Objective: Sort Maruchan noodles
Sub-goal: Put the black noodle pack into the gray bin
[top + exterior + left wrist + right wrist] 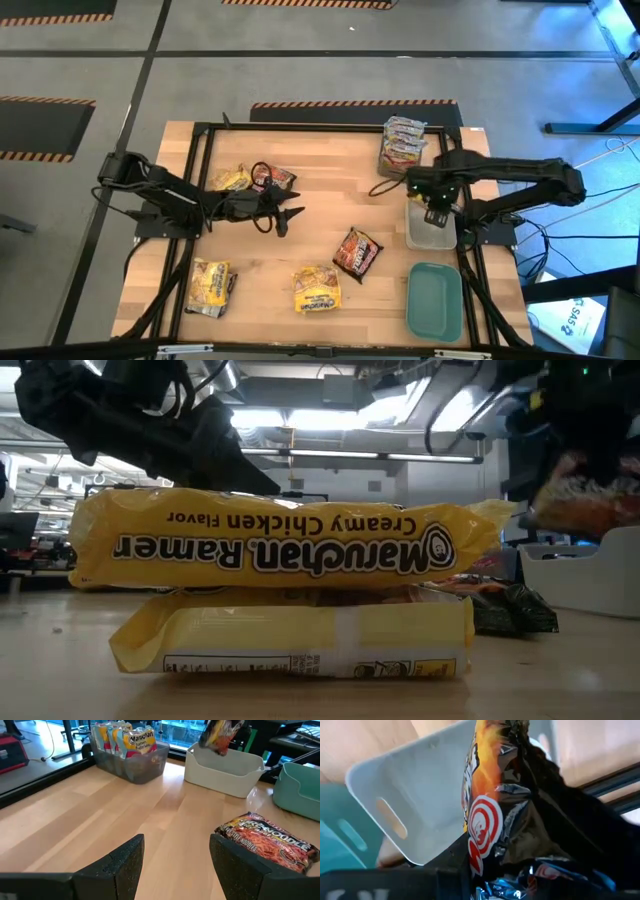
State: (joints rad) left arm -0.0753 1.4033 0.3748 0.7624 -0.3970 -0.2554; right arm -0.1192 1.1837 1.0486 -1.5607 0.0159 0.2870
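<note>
Noodles only partly sorted so far. Worktop with plenty loose on it: yellow packs at the front left and front middle, a dark pack just right of those, plus a yellow and a dark one touching each other near the back left. Grey bin at the back right already stuffed with several pinkish packs standing upright, so that colour looks about done. White bin just in front of it, inside seems bare in the wrist view, probably meant for the dark ones. Teal tub at the front right, nothing in it yet. Right hand hanging over the white bin, clamped on a dark pack, looks like a drop about to happen. Left hand mid-worktop, fingers apart, nothing between them, aimed toward the loose dark pack. Roughly five packs left to go.
</note>
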